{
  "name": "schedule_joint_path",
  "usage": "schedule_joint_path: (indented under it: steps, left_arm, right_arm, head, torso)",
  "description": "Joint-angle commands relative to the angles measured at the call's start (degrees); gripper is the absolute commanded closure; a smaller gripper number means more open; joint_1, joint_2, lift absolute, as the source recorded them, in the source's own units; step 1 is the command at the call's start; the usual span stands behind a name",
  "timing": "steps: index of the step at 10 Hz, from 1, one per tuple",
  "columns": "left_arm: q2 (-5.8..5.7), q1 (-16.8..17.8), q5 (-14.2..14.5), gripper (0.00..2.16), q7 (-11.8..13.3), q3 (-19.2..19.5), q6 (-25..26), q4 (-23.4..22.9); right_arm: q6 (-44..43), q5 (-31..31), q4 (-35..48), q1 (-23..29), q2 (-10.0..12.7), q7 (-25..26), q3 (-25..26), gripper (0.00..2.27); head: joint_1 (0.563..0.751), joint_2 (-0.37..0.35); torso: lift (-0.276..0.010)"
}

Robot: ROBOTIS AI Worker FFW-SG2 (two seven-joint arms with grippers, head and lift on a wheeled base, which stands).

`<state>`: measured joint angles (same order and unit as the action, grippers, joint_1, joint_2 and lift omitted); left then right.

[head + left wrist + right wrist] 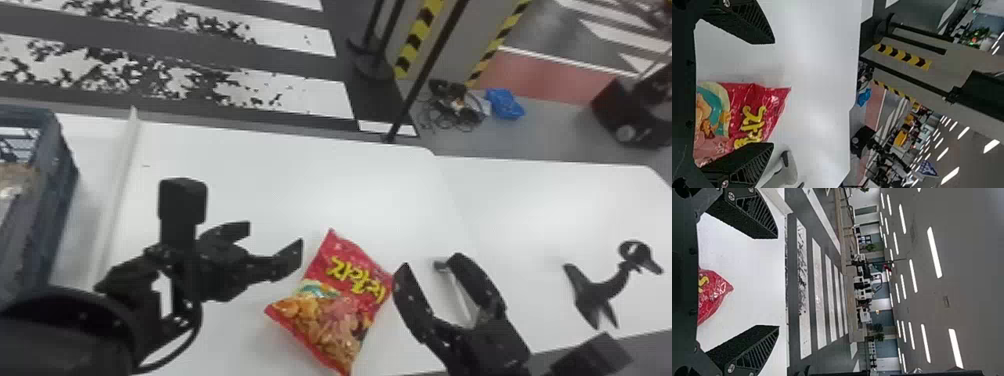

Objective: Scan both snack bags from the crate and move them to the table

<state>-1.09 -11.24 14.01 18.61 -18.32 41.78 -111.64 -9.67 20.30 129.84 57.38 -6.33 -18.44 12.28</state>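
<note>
Progress looks partial, as I judge it: one red snack bag [345, 295] lies face up on the white counter [280, 190], out of the crate [56, 170], and whether it has been scanned I cannot tell. Inside the crate, at the head view's left edge, sits a brownish, shiny packet [16, 182] (quite possibly the second bag, though too little of it shows to be sure). If so, that one has its whole trip to make, scan included. Off to the right on the counter stands a black stand [607, 290], probably the scanner's empty holder, well apart from the bag. As for grip, the left hand [275, 236] has its fingers spread wide, with nothing between their tips, just beside the bag's upper left edge. The right hand [424, 265] is wide open too and empty, one finger right by the bag's other edge; whether it touches, I can't tell. So the bag lies between two open hands, held by neither.
</note>
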Motion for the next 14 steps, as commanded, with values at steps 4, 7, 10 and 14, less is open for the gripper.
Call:
schedule_joint_path:
  steps: [4,7,10,14]
  left_arm:
    - [-4.45,-14.68,6.38,0.06,-1.83,24.21,-11.23,-16.77]
    - [-4.45,-19.69,8.49,0.07,-2.18,31.42,-11.06,-23.10]
    - [-4.45,-21.89,9.02,0.07,-3.50,34.84,-10.35,-23.71]
    - [-4.45,-25.67,13.59,0.07,-0.95,45.48,-10.53,-23.01]
  right_arm:
    - [3.65,-8.52,-0.03,0.01,-0.79,0.16,-8.41,0.12]
    - [6.29,-20.57,0.15,0.10,-3.78,0.95,-18.52,0.12]
    - [20.53,-41.57,-0.47,-3.15,-11.25,18.00,-34.69,0.12]
    - [30.73,-50.54,-6.97,-12.65,-11.95,28.28,-41.55,0.12]
  head:
    - [0.695,-0.236]
    - [0.695,0.096]
    - [0.695,0.275]
    - [0.695,0.350]
  torso:
    - [-0.087]
    - [-0.087]
    - [-0.087]
    - [-0.087]
